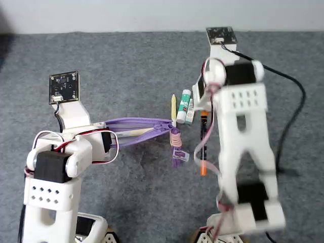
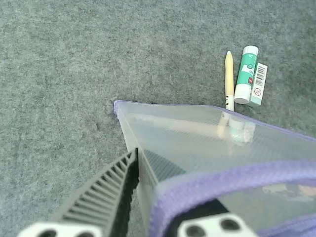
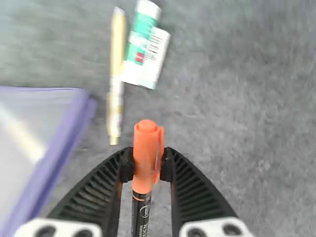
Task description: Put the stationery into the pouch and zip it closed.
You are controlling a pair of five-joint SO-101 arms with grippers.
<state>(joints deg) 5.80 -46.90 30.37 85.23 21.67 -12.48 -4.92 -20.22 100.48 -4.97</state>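
Left pincer (image 2: 139, 162) and right pincer (image 3: 146, 157) are both clamped tight.

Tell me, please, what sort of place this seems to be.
Probably a robotics lab bench: the white left arm and right arm stand side by side on a grey carpet-like table cover, with a purple-edged pouch, an orange-capped pen and a glue stick as props.
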